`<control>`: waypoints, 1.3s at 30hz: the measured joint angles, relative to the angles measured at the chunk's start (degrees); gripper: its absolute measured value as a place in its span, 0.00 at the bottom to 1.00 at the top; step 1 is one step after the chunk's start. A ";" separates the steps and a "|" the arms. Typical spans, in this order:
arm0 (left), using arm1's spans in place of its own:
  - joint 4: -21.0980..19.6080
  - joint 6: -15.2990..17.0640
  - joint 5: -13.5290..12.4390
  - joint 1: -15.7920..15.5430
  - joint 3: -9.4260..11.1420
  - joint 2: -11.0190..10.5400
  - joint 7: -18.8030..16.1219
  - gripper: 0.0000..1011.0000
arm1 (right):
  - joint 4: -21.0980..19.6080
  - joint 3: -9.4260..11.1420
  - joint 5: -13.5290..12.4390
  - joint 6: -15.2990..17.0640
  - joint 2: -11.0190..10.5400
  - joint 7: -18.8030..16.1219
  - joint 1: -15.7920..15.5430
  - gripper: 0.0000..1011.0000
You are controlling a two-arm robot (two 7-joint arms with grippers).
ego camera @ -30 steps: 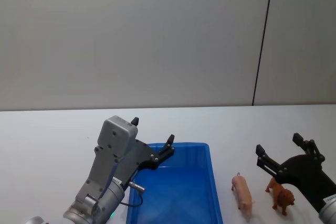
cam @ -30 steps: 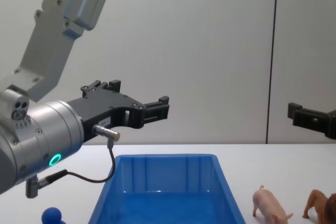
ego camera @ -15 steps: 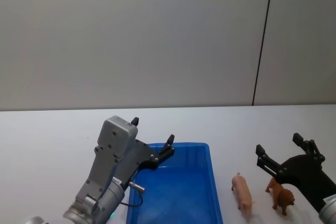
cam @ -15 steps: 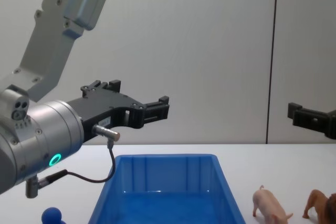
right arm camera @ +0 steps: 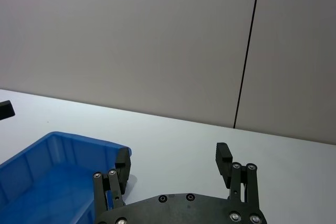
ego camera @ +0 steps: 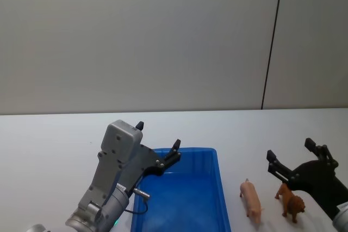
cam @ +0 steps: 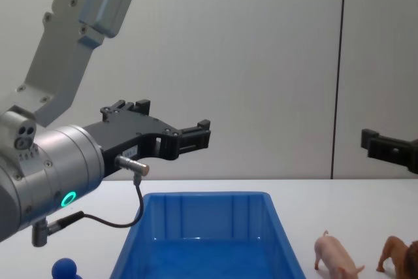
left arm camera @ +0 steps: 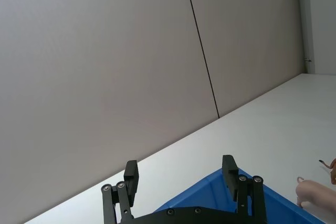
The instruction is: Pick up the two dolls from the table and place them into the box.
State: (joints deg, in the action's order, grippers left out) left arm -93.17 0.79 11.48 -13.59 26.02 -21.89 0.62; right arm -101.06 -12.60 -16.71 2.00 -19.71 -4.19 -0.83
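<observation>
The pale pink pig (ego camera: 250, 198) and the brown lion (ego camera: 291, 204) stand side by side on the white table (ego camera: 49, 145), just right of the blue box (ego camera: 220, 188). The chest view shows the pig (cam: 336, 257) and lion (cam: 394, 255) from the side, next to the box (cam: 206, 217). My left gripper (ego camera: 157, 135) hangs open in the air over the box's far left corner, holding nothing. My right gripper (ego camera: 290, 149) hangs open above the lion, also holding nothing. The box interior looks bare.
A small blue round knob (cam: 64, 268) sits at the near left of the table. A grey wall with a dark vertical seam (ego camera: 272, 42) stands behind the table. Open tabletop lies left of the box and beyond the dolls.
My right gripper has shifted very slightly to the right. The left arm, the dolls and the box have not moved.
</observation>
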 joint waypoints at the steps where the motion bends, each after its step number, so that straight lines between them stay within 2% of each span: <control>1: 0.00 0.00 0.00 0.00 0.00 0.00 0.00 0.99 | 0.04 0.10 -0.12 0.05 -0.11 -0.14 0.00 0.99; 8: 0.00 0.00 0.00 0.00 0.00 0.00 0.00 0.99 | 0.60 1.27 -1.00 1.04 -1.73 -1.37 -0.38 0.99; 21: 0.00 0.00 0.00 0.00 0.00 0.00 0.00 0.99 | 2.16 3.17 -2.07 5.27 -5.17 -4.56 -2.21 0.99; 28: 0.00 0.00 0.00 0.00 0.00 0.00 0.00 0.99 | 3.36 3.40 -2.19 7.34 -5.89 -6.22 -2.60 0.99; 39: 0.00 0.00 0.00 0.00 0.00 0.00 0.00 0.99 | 5.61 3.28 -2.61 9.57 -5.81 -8.12 -2.17 0.99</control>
State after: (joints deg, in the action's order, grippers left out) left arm -93.17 0.79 11.48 -13.59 26.03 -21.90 0.62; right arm -95.45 -9.33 -19.33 11.57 -25.52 -12.32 -3.00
